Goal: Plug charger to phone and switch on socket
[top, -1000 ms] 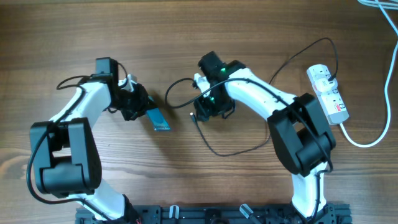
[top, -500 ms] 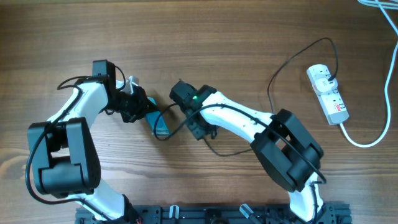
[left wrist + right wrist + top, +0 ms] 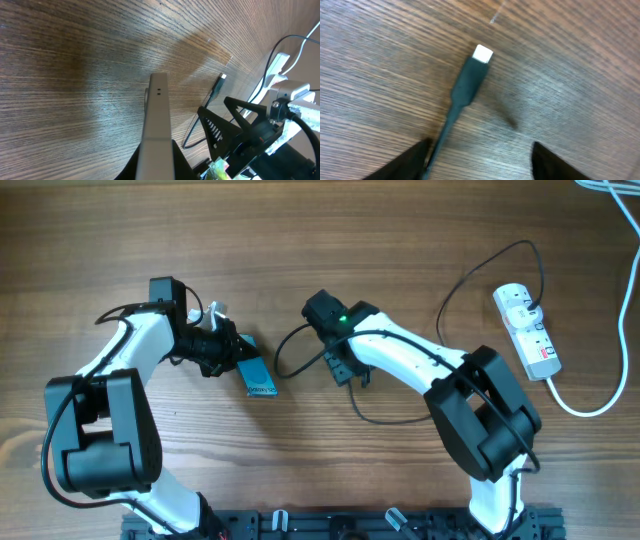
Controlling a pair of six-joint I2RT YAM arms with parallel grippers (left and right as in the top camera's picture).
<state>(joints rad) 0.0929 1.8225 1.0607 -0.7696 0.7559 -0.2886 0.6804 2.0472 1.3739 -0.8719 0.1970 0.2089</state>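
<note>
My left gripper (image 3: 228, 355) is shut on the phone (image 3: 259, 377), whose teal screen shows left of centre. In the left wrist view the phone (image 3: 158, 115) shows edge-on between my fingers (image 3: 157, 167). The charger's black cable (image 3: 283, 345) loops near my right gripper (image 3: 348, 372), then runs right to its white plug in the socket (image 3: 530, 330). In the right wrist view the connector tip (image 3: 481, 53) lies on the table ahead of my open right gripper (image 3: 482, 162). The cable passes beside the left finger. The tip also shows in the left wrist view (image 3: 220, 80).
The socket's thick white cord (image 3: 585, 408) curves along the right edge of the wooden table (image 3: 300, 240). Slack black cable lies in a loop (image 3: 400, 420) below the right arm.
My right gripper went left, close to the phone, then drew back to the right. Its own cable loop now lies between it and the phone. The phone has shifted slightly.
</note>
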